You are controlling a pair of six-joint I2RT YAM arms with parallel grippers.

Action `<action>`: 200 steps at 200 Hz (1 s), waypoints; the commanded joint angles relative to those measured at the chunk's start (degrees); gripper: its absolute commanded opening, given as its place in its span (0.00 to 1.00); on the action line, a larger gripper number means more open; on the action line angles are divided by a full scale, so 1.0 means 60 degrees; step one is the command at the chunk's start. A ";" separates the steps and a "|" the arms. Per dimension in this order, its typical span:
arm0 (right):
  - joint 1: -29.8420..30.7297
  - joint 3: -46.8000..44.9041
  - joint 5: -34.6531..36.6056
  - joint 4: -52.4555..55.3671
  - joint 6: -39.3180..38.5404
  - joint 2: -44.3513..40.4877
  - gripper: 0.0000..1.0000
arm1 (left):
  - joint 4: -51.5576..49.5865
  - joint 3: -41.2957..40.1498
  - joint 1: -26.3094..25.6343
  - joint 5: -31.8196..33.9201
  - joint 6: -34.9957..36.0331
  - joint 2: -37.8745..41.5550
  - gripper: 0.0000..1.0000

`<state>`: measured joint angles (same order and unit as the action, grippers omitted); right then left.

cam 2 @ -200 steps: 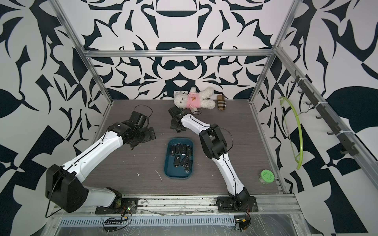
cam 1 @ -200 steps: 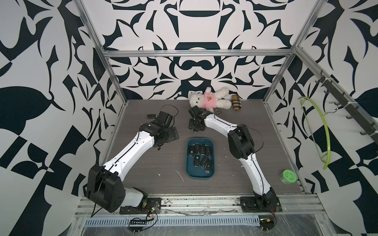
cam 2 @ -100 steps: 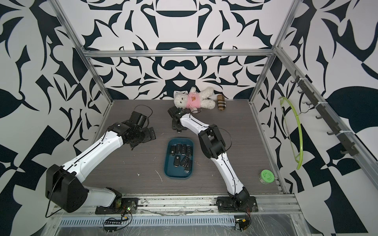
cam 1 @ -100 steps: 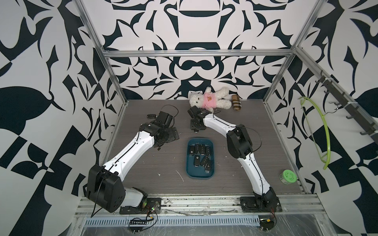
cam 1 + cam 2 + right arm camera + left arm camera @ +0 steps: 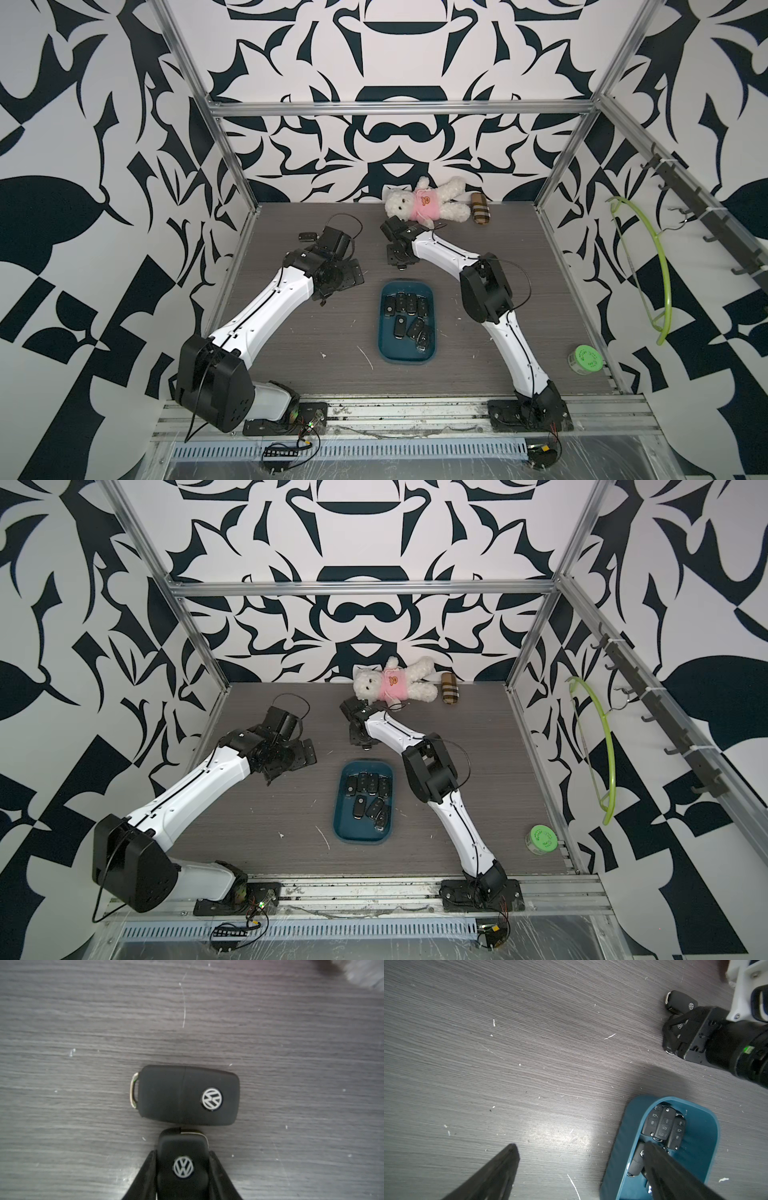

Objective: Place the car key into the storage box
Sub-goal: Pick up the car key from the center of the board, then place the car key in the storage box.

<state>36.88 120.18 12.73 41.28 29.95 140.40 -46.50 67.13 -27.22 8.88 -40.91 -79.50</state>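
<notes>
In the right wrist view my right gripper (image 5: 182,1153) is shut on a black car key (image 5: 183,1169) lying on the table, a finger against each long side. A second key (image 5: 187,1095) lies crosswise just beyond it. In both top views this gripper (image 5: 399,259) (image 5: 362,739) sits at the back, beyond the teal storage box (image 5: 407,358) (image 5: 360,834), which holds several black keys. My left gripper (image 5: 580,1146) hangs open and empty left of the box (image 5: 623,1147). A third key (image 5: 306,237) lies at the back left.
A white plush bear in a pink shirt (image 5: 424,203) and a brown plaid pouch (image 5: 481,208) lie against the back wall near my right gripper. A green round container (image 5: 585,359) stands at the right edge. A green hanger (image 5: 660,266) hangs on the right wall.
My right gripper's jaws have closed in onto the key. Both arms have stayed nearly where they were.
</notes>
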 commanded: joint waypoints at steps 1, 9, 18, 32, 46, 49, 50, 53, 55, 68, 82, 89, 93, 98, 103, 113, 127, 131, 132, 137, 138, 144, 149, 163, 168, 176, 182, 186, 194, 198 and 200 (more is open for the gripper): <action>0.0148 -0.0353 0.0177 0.0022 -0.0003 -0.1337 0.24 | -0.0108 -0.0238 0.0055 -0.0121 -0.0036 0.0301 0.99; 0.0165 -0.0565 0.0192 -0.0050 0.0044 -0.1659 0.24 | -0.0093 -0.0254 0.0055 -0.0145 -0.0033 0.0328 0.99; 0.0202 -0.0823 0.0198 -0.0071 0.0124 -0.2019 0.24 | -0.0094 -0.0288 0.0055 -0.0225 -0.0027 0.0359 0.99; 0.0267 -0.1236 0.0231 -0.0070 0.0252 -0.2566 0.24 | 0.0201 -0.0387 0.0055 -0.0326 -0.0022 0.0426 0.99; 0.0366 -0.1701 0.0251 -0.0082 0.0385 -0.3121 0.24 | 0.0333 -0.0493 0.0055 -0.0457 0.0006 0.0496 0.99; 0.0402 -0.1831 0.0247 -0.0081 0.0415 -0.3246 0.24 | 0.0357 -0.0523 0.0055 -0.0479 0.0019 0.0514 0.99; 0.0416 -0.1870 0.0249 -0.0074 0.0428 -0.3296 0.24 | 0.0362 -0.0531 0.0055 -0.0489 0.0020 0.0518 0.99; 0.0446 -0.1989 0.0244 -0.0071 0.0468 -0.3422 0.24 | 0.0389 -0.0546 0.0055 -0.0518 0.0021 0.0545 0.99; 0.0463 -0.2062 0.0249 -0.0069 0.0492 -0.3519 0.24 | 0.0402 -0.0559 0.0055 -0.0526 0.0021 0.0556 0.99; 0.0634 -0.2655 0.0251 -0.0066 0.0690 -0.4096 0.24 | 0.0455 -0.0611 0.0055 -0.0572 0.0053 0.0630 0.99; 0.0869 -0.3287 0.0279 -0.0026 0.0927 -0.4717 0.24 | 0.0499 -0.0649 0.0055 -0.0602 0.0103 0.0682 0.99; 0.1015 -0.3590 0.0334 0.0016 0.1075 -0.5007 0.24 | 0.0498 -0.0642 0.0055 -0.0612 0.0118 0.0712 0.99; 0.1095 -0.3764 0.0365 0.0033 0.1157 -0.5158 0.24 | 0.0493 -0.0627 0.0056 -0.0609 0.0132 0.0714 0.99; 0.1202 -0.3992 0.0368 0.0042 0.1251 -0.5362 0.24 | 0.0499 -0.0624 0.0055 -0.0627 0.0138 0.0725 0.99; 0.1317 -0.4191 0.0393 0.0049 0.1349 -0.5550 0.24 | 0.0499 -0.0621 0.0055 -0.0624 0.0159 0.0747 0.99; 0.1546 -0.4612 0.0504 0.0082 0.1572 -0.5931 0.24 | 0.0495 -0.0647 0.0055 -0.0646 0.0187 0.0774 0.99; 0.1854 -0.5165 0.0543 0.0042 0.1869 -0.6409 0.25 | 0.0475 -0.0674 0.0055 -0.0675 0.0211 0.0854 0.99; 0.1939 -0.5314 0.0544 0.0035 0.1970 -0.6532 0.25 | 0.0462 -0.0677 0.0055 -0.0675 0.0231 0.0893 0.99; 0.1961 -0.5341 0.0544 0.0035 0.1997 -0.6565 0.25 | 0.0459 -0.0674 0.0055 -0.0675 0.0236 0.0905 0.99; 0.2079 -0.5515 0.0551 0.0013 0.2118 -0.6681 0.25 | 0.0435 -0.0699 0.0055 -0.0675 0.0234 0.0937 0.99; 0.2104 -0.5558 0.0548 0.0009 0.2144 -0.6705 0.25 | 0.0423 -0.0707 0.0055 -0.0675 0.0237 0.0942 0.99; 0.2242 -0.5762 0.0556 -0.0034 0.2278 -0.6855 0.25 | 0.0412 -0.0728 0.0055 -0.0675 0.0239 0.0986 0.99; 0.2361 -0.5931 0.0559 -0.0085 0.2390 -0.6944 0.25 | 0.0369 -0.0746 0.0055 -0.0675 0.0240 0.1004 0.99; 0.2716 -0.6312 0.0559 -0.0233 0.2654 -0.7132 0.25 | 0.0299 -0.0820 0.0055 -0.0675 0.0249 0.1005 0.99; 0.2834 -0.6433 0.0559 -0.0295 0.2740 -0.7159 0.25 | 0.0274 -0.0852 0.0062 -0.0666 0.0241 0.1348 0.99; 0.3013 -0.6603 0.0538 -0.0386 0.2883 -0.7182 0.25 | 0.0239 -0.0941 0.0055 -0.0639 0.0240 0.1461 0.99; 0.3147 -0.6720 0.0529 -0.0470 0.2972 -0.7155 0.25 | 0.0214 -0.1009 0.0055 -0.0618 0.0227 0.1554 0.99; 0.3225 -0.6787 0.0521 -0.0523 0.3024 -0.7140 0.25 | 0.0196 -0.1056 0.0055 -0.0605 0.0201 0.1616 0.99; 0.3396 -0.6899 0.0522 -0.0600 0.3150 -0.7092 0.25 | 0.0166 -0.1153 0.0055 -0.0569 0.0152 0.1755 0.99; 0.3469 -0.6960 0.0529 -0.0634 0.3223 -0.7062 0.25 | 0.0153 -0.1197 0.0058 -0.0565 0.0128 0.1811 0.99; 0.3497 -0.6985 0.0529 -0.0656 0.3258 -0.7047 0.25 | 0.0138 -0.1217 0.0056 -0.0560 0.0110 0.1854 0.99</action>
<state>55.75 79.92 14.39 40.23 45.25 99.04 -43.90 61.67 -27.22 5.30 -40.29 -71.31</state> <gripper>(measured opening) 0.355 0.992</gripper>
